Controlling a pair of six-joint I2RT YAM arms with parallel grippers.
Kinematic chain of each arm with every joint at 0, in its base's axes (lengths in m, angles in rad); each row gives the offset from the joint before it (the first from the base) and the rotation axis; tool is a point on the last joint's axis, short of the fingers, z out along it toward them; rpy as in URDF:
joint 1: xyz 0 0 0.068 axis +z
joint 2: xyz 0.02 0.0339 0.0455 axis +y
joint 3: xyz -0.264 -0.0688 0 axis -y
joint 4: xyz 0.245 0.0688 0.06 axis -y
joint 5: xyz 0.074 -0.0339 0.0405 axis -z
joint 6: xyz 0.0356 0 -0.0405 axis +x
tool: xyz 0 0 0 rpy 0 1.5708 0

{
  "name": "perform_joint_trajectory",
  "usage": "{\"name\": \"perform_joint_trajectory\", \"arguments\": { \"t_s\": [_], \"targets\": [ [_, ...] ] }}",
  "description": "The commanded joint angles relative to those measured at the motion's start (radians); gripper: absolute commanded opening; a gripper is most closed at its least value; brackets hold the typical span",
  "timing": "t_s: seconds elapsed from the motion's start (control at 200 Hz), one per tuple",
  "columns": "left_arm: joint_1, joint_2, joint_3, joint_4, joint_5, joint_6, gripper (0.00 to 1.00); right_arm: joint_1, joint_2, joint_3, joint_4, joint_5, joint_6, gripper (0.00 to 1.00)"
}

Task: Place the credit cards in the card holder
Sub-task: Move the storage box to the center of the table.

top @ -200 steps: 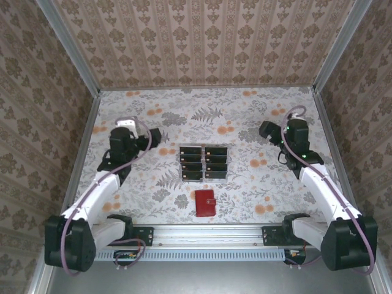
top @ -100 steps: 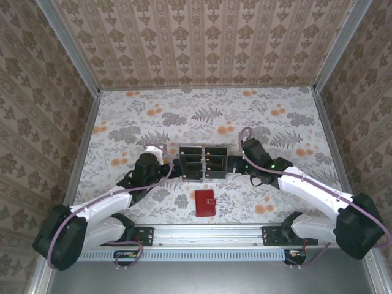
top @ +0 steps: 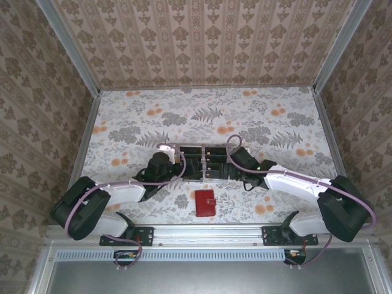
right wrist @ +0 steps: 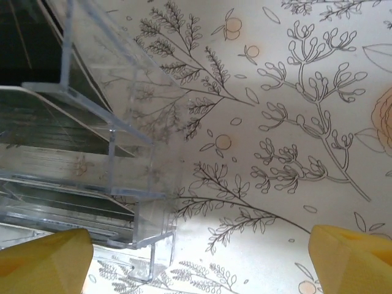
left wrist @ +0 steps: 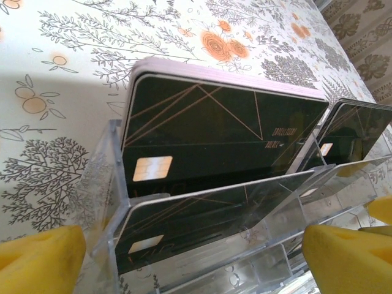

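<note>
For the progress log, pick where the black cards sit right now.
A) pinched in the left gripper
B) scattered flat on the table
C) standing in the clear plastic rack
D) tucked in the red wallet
C: the credit cards stand in the tiers of the clear rack, with the card holder lying apart on the table.

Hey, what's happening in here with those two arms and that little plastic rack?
Two robot arms flank a clear plastic rack of black credit cards, one on each side. The left pincer faces the cards, wide open; the right pincer, also open, sits by the rack's other end. Neither holds anything. The red card holder lies apart on the table, nearer the arms' bases, looking closed.
</note>
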Motion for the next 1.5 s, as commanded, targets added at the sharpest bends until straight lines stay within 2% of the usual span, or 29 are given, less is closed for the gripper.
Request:
{"name": "perform_joint_trajectory", "arguments": {
  "t_s": [0.0, 0.16, 0.38, 0.64, 0.835, 1.02, 1.34, 1.495],
  "targets": [
    [-0.021, 0.036, 0.042, 0.086, -0.008, -0.029, 1.0, -0.008, 0.041, 0.007, -0.005, 0.097, 0.02, 0.93],
    [-0.047, 0.098, 0.083, 0.119, -0.012, -0.034, 1.0, -0.056, 0.084, 0.013, -0.008, 0.132, 0.018, 0.93],
    [-0.076, 0.221, 0.182, 0.173, -0.002, -0.043, 1.0, -0.162, 0.063, -0.016, 0.0, 0.138, 0.007, 0.93],
    [-0.094, 0.397, 0.369, 0.184, 0.042, -0.041, 1.0, -0.31, 0.011, -0.047, 0.003, 0.111, -0.021, 0.93],
    [-0.103, 0.492, 0.479, 0.191, 0.062, -0.052, 1.0, -0.381, 0.006, -0.037, -0.001, 0.082, -0.041, 0.94],
    [-0.112, 0.485, 0.471, 0.205, 0.044, -0.057, 1.0, -0.402, -0.041, -0.026, -0.022, 0.029, -0.071, 0.94],
    [-0.086, 0.41, 0.396, 0.197, 0.009, -0.047, 1.0, -0.403, -0.304, -0.038, -0.115, -0.075, -0.072, 0.95],
    [-0.05, 0.361, 0.359, 0.201, 0.01, -0.045, 1.0, -0.379, -0.391, -0.036, -0.171, -0.156, -0.06, 0.92]
  ]
}}
